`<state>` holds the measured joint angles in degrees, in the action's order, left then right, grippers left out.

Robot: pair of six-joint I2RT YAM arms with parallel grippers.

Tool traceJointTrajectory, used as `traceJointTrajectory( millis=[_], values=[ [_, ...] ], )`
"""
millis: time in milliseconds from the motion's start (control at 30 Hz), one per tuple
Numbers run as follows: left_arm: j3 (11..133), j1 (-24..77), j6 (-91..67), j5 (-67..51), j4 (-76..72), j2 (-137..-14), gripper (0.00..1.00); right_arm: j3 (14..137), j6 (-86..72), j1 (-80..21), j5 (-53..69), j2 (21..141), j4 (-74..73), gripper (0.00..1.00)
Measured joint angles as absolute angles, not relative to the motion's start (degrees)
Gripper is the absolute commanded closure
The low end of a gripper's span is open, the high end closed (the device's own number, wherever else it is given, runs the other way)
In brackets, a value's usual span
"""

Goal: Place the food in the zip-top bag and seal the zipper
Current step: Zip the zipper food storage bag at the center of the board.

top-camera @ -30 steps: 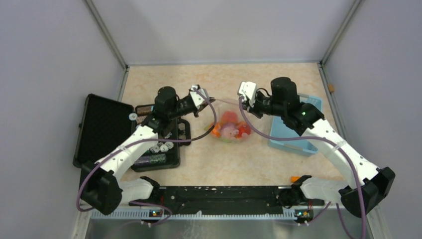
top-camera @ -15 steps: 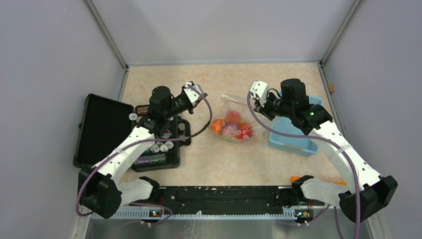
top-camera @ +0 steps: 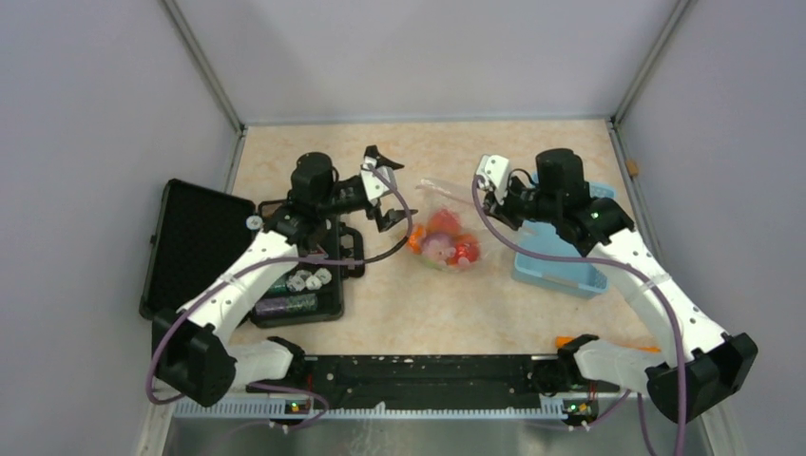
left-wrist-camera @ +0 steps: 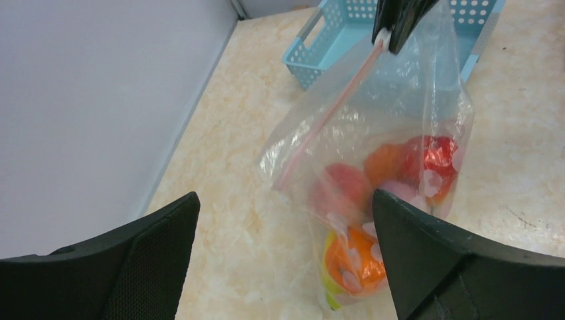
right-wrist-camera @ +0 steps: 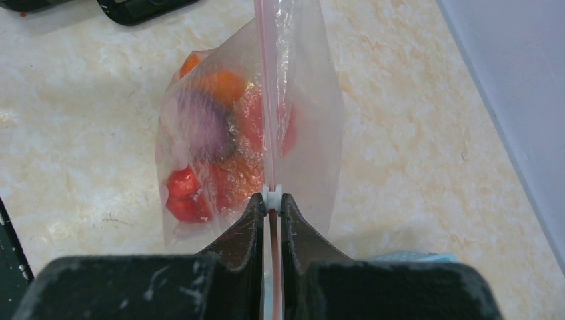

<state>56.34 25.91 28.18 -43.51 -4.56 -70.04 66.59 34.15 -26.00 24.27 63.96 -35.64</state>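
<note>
From above: two arms, one zip-top bag [top-camera: 445, 201], one light-blue basket [top-camera: 559, 268], one open black case [top-camera: 195, 249]. Bag down on the table [top-camera: 418, 313] between the two claws, food [top-camera: 445, 242] bunched in its near end. Left gripper [top-camera: 388, 187] spread wide, holding nothing, just left of the bag and apart from it. Right gripper [top-camera: 480, 193] at the bag's far right corner; grip unreadable at this size.

Left wrist: own two fingers [left-wrist-camera: 133, 267] far apart at the bottom corners, nothing between them but bag and table farther off. One pinkish zipper [left-wrist-camera: 330, 110] slanting up to the other claw's pinched dark tips. Inside the plastic, roughly five pieces: two orange, two red, one pink; exact count blurred by crinkles. Basket behind.

Right wrist: claw clamped narrow on the zipper, one white slider [right-wrist-camera: 272, 194] right at the fingertips. Bag hanging away below, fruit piled at its bottom against the table.
</note>
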Motion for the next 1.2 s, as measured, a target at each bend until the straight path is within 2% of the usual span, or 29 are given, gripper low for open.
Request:
traceJointTrajectory(
  millis=[267,400,567,667,800,900,1000,1033,1200],
  values=[
    [76.14,33.85,39.59,-42.37,9.91,-80.49,0.02,67.81,34.35,-26.04,26.61,65.98,-35.2,1.0],
    [78.96,38.41,43.35,-41.06,15.66,-84.64,0.06,68.82,34.46,-26.09,27.09,66.17,-35.07,1.0],
    [78.94,39.48,44.86,-39.97,20.34,-87.42,0.21,69.12,34.46,-26.09,27.62,66.15,-34.79,1.0],
    [78.67,39.55,44.4,-38.72,19.14,-87.42,0.25,69.12,34.35,-26.13,28.42,66.04,-34.57,1.0],
    [77.45,39.99,42.94,-37.19,14.74,-87.42,0.43,69.12,34.26,-26.24,28.82,65.63,-33.91,1.0],
    [77.1,40.49,41.89,-36.56,12.91,-87.48,0.67,69.12,34.26,-26.24,28.84,65.3,-33.82,1.0],
    [77.01,40.84,41.41,-36.36,11.2,-87.53,0.97,69.12,34.26,-26.39,28.97,65.23,-33.76,1.0],
    [76.75,40.88,41.25,-36.34,10.52,-87.53,1.0,69.1,34.26,-26.46,28.97,65.23,-33.67,1.0],
    [74.26,41.04,40.07,-34.96,6.76,-87.37,1.0,68.88,34.0,-26.46,28.08,65.23,-32.84,1.0]
  ],
)
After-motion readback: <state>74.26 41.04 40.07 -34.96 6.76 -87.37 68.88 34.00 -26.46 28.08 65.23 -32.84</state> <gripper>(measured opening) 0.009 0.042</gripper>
